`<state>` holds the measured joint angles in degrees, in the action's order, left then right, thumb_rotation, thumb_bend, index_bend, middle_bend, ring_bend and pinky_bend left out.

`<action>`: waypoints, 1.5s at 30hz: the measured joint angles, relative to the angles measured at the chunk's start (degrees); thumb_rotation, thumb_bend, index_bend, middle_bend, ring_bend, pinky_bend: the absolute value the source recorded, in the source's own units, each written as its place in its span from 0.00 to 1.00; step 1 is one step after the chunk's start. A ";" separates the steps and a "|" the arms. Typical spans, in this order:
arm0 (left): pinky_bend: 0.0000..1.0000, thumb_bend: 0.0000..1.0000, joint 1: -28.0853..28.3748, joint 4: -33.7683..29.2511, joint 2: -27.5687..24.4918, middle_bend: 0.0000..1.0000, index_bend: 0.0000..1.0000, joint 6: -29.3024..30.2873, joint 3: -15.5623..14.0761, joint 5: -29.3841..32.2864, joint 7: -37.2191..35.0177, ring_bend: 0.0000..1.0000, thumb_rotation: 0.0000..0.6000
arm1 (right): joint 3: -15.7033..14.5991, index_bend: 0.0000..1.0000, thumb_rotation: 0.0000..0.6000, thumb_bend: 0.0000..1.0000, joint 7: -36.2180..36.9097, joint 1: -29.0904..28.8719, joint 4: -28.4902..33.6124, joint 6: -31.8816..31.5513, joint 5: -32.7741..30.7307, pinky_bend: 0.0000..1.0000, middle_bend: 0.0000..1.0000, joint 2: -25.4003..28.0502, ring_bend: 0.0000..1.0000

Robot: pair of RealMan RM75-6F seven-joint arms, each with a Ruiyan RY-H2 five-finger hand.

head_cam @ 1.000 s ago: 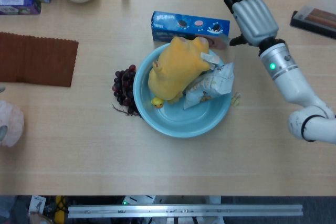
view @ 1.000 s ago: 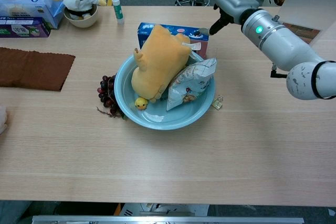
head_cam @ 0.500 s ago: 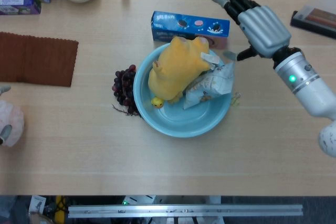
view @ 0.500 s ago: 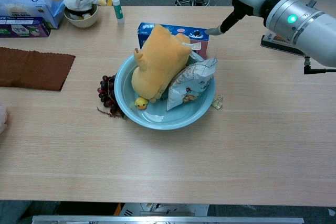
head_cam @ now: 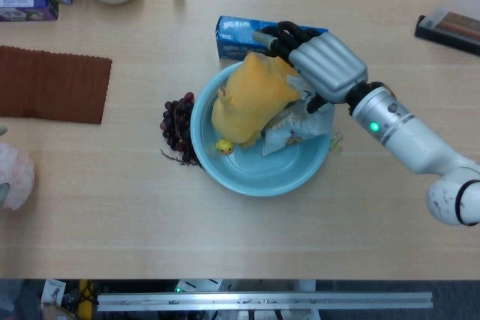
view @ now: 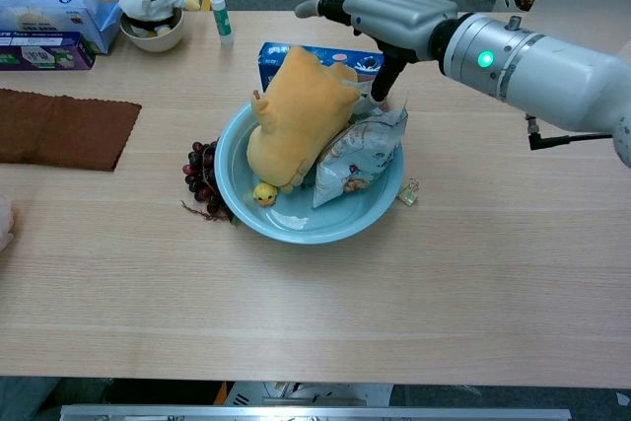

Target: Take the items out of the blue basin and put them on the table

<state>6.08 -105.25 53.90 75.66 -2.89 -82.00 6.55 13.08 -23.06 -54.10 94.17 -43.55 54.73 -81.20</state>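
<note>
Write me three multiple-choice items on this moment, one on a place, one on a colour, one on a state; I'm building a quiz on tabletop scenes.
1. Where do the grapes lie?
A. inside the basin
B. on the table against the basin's left rim
C. on the brown cloth

2. What colour is the plush toy in the blue basin?
A. yellow
B. green
C. white

3. What is the right hand doing?
A. resting flat on the table far from the basin
B. holding the cookie box
C. reaching over the basin with fingers spread and nothing in them

Answers:
1 B: the dark bunch sits outside the rim on the wood.
2 A: the toy leaning in the basin is yellow in both views.
3 C: the fingers stretch over the toy and the snack bag, empty.
</note>
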 measured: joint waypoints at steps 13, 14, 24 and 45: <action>0.33 0.27 -0.35 0.66 -0.17 0.25 0.19 0.10 -0.12 -0.09 -1.12 0.23 1.00 | -3.37 0.33 1.00 0.07 -11.36 -7.50 -2.96 -3.78 -12.06 0.59 0.35 -6.59 0.34; 0.33 0.27 -0.40 0.72 -0.20 0.25 0.19 0.14 -0.14 -0.11 -1.25 0.23 1.00 | -3.53 0.38 1.00 0.09 -11.28 -7.50 -3.62 -4.56 -11.60 0.63 0.38 -7.36 0.38; 0.33 0.27 -0.52 1.92 -0.04 0.25 0.19 -0.37 -0.09 0.39 -2.54 0.23 1.00 | -2.52 0.64 1.00 0.24 -3.74 -5.07 -3.16 -6.65 -5.88 0.84 0.54 -6.66 0.60; 0.33 0.27 0.29 1.52 -0.06 0.25 0.19 -0.97 0.32 -0.26 -2.20 0.23 1.00 | -1.21 0.65 1.00 0.23 10.67 10.37 10.40 -14.90 6.02 0.85 0.55 20.57 0.62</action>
<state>6.37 -103.72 53.83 74.69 -2.57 -82.26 4.35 11.87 -12.39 -43.73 104.58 -58.45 60.75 -60.63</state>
